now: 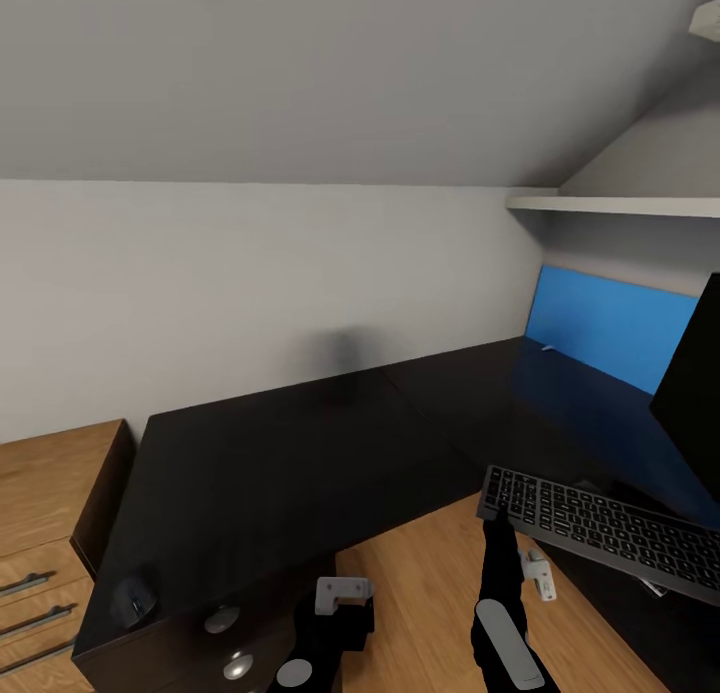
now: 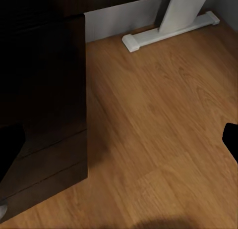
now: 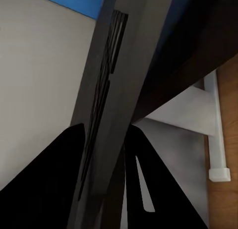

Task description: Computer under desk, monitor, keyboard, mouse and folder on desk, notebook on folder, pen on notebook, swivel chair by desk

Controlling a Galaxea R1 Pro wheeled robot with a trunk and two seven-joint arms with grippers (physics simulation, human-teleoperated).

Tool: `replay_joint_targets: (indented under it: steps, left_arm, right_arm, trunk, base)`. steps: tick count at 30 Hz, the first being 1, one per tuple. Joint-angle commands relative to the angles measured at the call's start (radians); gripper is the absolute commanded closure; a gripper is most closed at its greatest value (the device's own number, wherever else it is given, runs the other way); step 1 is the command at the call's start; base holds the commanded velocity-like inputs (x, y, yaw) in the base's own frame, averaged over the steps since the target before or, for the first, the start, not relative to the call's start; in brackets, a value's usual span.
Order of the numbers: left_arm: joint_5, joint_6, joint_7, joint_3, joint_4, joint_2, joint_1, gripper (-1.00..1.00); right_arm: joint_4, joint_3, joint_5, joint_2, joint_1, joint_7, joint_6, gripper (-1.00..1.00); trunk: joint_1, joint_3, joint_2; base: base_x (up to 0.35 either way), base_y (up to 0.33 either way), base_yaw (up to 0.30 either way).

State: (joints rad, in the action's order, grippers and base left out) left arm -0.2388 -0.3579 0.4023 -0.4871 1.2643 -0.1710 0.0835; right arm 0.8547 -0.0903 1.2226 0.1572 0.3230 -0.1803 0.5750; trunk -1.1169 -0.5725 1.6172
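My right gripper [image 1: 497, 521] is shut on the left end of the slim dark grey keyboard [image 1: 610, 531]. The keyboard hangs slightly tilted over the inner front edge of the black L-shaped desk [image 1: 300, 453], just below the monitor [image 1: 695, 393] at the right. In the right wrist view the keyboard [image 3: 106, 125] runs edge-on between the black fingers [image 3: 44, 189]. The small black mouse [image 1: 134, 601] lies on the desk's near left corner. My left gripper [image 1: 340, 595] is low beside the drawer unit [image 2: 44, 115], open and holding nothing.
A bright blue flat rectangle [image 1: 610, 323] stands upright against the wall behind the desk's right wing, with a small pale thing [image 1: 547, 348] at its foot. A light wooden chest [image 1: 45, 518] adjoins the desk on the left. White desk leg [image 2: 171, 21], wooden floor [image 1: 420, 583], shelf [image 1: 620, 205].
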Motion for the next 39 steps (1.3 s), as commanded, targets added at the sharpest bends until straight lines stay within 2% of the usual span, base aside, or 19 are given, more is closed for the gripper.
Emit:
replay_joint_targets:
  steps: [1,12,39]
  left_arm:
    - [-0.01,-0.003,0.009,-0.002,0.001,0.0,0.001,-1.0]
    - [-0.01,-0.003,0.009,-0.002,0.001,0.001,0.001,-1.0]
    - [-0.01,-0.003,0.009,-0.002,0.001,0.001,0.001,-1.0]
  right_arm:
    - [0.0,-0.001,0.011,0.001,0.001,-0.01,0.0,1.0]
    - [0.0,-0.002,0.011,0.001,0.001,-0.01,0.0,1.0]
    - [0.0,-0.002,0.012,0.001,-0.001,-0.01,0.0,1.0]
  trunk:
    - [0.0,0.0,0.001]
    - [0.0,0.009,0.001]
    - [0.0,0.034,0.001]
  base:
    - [0.0,0.0,0.0]
    - [0.0,0.0,0.042]
    - [0.0,0.0,0.183]
